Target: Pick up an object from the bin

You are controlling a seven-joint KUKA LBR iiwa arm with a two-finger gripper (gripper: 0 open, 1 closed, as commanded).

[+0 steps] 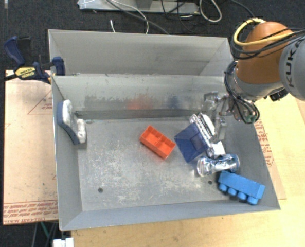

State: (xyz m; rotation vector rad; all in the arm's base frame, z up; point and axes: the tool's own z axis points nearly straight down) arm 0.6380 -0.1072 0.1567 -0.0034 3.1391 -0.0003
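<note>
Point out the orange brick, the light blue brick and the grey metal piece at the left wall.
orange brick (156, 142), camera view, top face
light blue brick (240, 187), camera view, top face
grey metal piece (70, 121), camera view, its middle

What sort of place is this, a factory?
Likely a robotics lab, not a factory: a robot gripper hangs in a grey metal bin holding an orange block and a blue block, with cables behind.
</note>
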